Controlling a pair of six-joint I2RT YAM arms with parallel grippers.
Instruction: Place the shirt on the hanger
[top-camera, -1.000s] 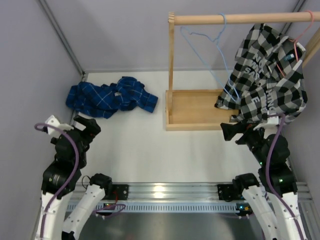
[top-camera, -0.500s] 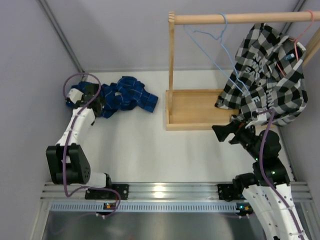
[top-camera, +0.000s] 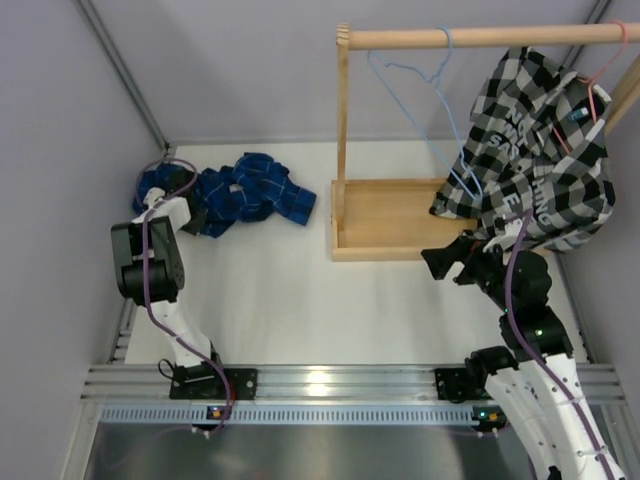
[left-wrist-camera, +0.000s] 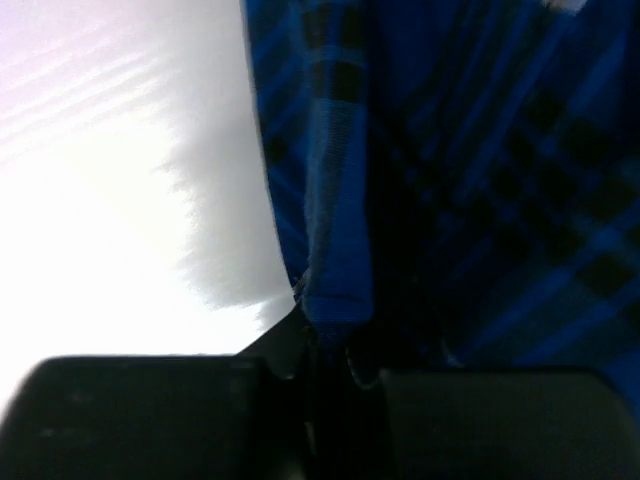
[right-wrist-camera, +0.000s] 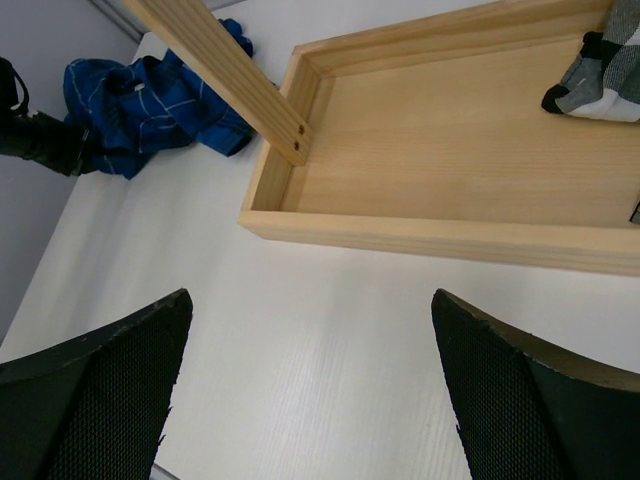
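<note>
Pinching a fold of the shirt (left-wrist-camera: 480, 200) in my left claw (left-wrist-camera: 335, 345), I have the fingers clenched on a rolled ridge of blue cloth that runs straight into the narrow gap between them. The shirt lies crumpled on the surface (top-camera: 300, 300) at about 10 o'clock in the top view, and my grip is at its 9 o'clock end. My right claw (right-wrist-camera: 310, 390) is released, its fingers wide apart, hovering near the 6 o'clock edge of the wooden tray (top-camera: 390, 215). The hanger (top-camera: 446, 50) hangs bare from the rail (top-camera: 500, 37) at 1 o'clock, just beside a checked shirt (top-camera: 540, 150).

I judge the shirt light and limp. It will sag and trail from any single hold, so one fold will not open it. The collar or a shoulder would be the better place to grasp, though I cannot pick either out in this heap. The wire hanger looks likely to swing when nudged.

A second ago my left arm was drawn back toward 7 o'clock, clear of the cloth. Half a second ago it was stretched out over the shirt's 9 o'clock end. Now it is stretched out low with the claw in the fabric. Over that second, my right claw has shifted slightly toward 9 o'clock.
</note>
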